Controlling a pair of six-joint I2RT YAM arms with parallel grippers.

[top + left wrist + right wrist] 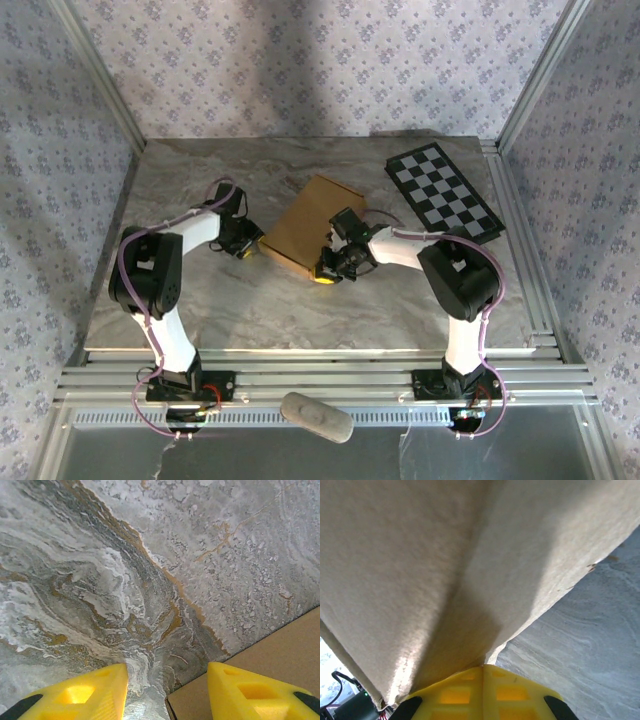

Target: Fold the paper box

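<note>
**Pinching a flap while the other arm brackets the corner**

The paper box (310, 225) sits mid-table on the marble table (200, 310), between the two arms. The right gripper (330, 268) is closed at the box's near edge. Its wrist view shows two cardboard panels meeting in a crease that runs straight down to the pressed-together fingertips (455, 695). It looks like a pinch on that flap, probably to swing it about its fold.

The left gripper (167, 692) is partly open and holds nothing. A box corner (270, 650) lies between its fingers, close to the right-hand one (likely bracing the box against sliding, or readying a second grip). The checkerboard panel (445, 190) lies well apart, far right.
</note>
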